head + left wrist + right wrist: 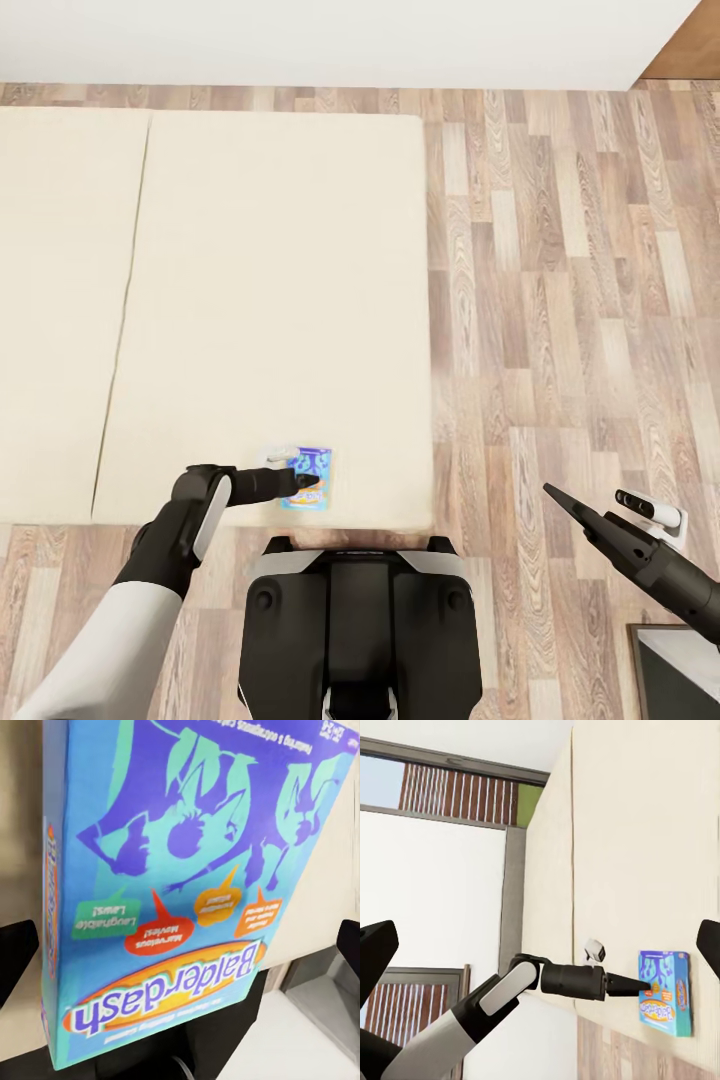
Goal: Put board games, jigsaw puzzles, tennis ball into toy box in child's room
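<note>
Board game [308,478], the blue Balderdash box, lies flat near the front edge of the bed [250,300], and our left gripper [303,481] sits right at it with its dark fingers [16,952] spread wide to either side of the box, closed on nothing yet. To do this pickup well, we judge we should centre the box between the fingers, settle low enough to catch its thin sides rather than skate over the printed face, then close firmly and lift straight up so it does not tilt out. From the head view we cannot be sure whether a fingertip already touches the lid. Our right gripper [575,506] hangs over the wooden floor [580,300] well to the side, fingers apart and empty. Counting what we see: one board game, one bed with two mattress sections, two arms.
</note>
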### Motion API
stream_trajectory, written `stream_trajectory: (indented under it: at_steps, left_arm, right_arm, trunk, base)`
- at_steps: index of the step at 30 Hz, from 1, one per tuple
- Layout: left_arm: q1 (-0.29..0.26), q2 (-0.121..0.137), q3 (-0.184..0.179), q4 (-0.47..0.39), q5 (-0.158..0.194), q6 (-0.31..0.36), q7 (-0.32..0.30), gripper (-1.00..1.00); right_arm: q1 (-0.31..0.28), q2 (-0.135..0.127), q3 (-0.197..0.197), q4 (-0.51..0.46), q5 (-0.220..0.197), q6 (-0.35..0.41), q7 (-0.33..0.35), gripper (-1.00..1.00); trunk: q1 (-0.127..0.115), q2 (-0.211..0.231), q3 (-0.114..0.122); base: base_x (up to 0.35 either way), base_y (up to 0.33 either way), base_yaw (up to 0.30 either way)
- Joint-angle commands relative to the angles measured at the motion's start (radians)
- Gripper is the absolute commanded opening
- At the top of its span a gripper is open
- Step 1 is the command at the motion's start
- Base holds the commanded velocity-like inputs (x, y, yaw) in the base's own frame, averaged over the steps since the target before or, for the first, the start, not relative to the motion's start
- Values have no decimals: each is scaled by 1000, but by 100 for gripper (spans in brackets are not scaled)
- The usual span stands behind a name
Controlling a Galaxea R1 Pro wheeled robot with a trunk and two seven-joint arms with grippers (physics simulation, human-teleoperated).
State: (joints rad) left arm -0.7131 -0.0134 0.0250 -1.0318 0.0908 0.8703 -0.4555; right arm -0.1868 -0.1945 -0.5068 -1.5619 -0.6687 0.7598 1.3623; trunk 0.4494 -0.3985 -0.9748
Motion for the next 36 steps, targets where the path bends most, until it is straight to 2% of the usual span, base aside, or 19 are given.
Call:
stream_trajectory:
  at_steps: [1, 36]
  left_arm:
    - [0, -1, 3, -1, 9, 9, 3, 100]
    - [1, -5, 3, -1, 9, 7, 1, 100]
  right_arm:
    - [0, 0, 0, 0, -3, 9, 1, 100]
    - [0, 4, 1, 0, -3, 8, 0, 100]
  trunk:
    - [1, -2, -1]
    - [1, -2, 1]
  base:
    - [0, -167, 0]
    - [0, -60, 0]
